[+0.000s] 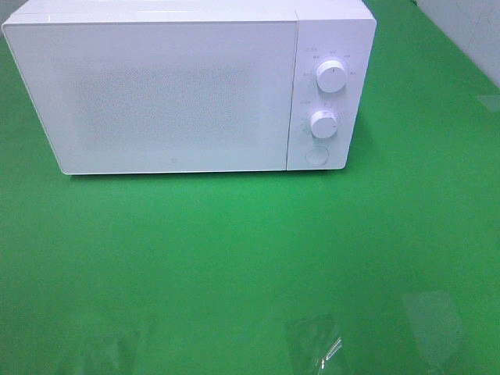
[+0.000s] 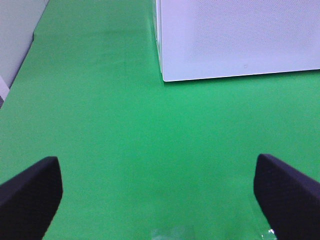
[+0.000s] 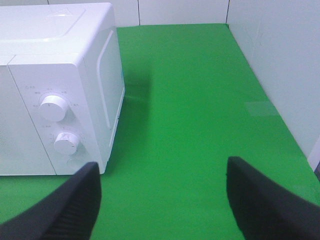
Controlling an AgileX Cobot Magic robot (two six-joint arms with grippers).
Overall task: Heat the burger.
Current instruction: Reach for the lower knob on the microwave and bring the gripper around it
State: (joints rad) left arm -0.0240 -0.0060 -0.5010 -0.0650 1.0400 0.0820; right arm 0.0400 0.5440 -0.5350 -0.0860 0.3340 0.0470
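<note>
Jaws of the left gripper (image 2: 156, 161) and the right gripper (image 3: 162, 166) are standing wide apart, gripping nothing, while the microwave (image 1: 336, 35) is sitting with its door (image 1: 156, 94) shut and the burger is showing nowhere, so I am judging it either inside or unfetched.

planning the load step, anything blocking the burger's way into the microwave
The microwave's door is shut, closing off the inside. No burger shows in any view, so what lies between it and the jaws can't be judged.
</note>
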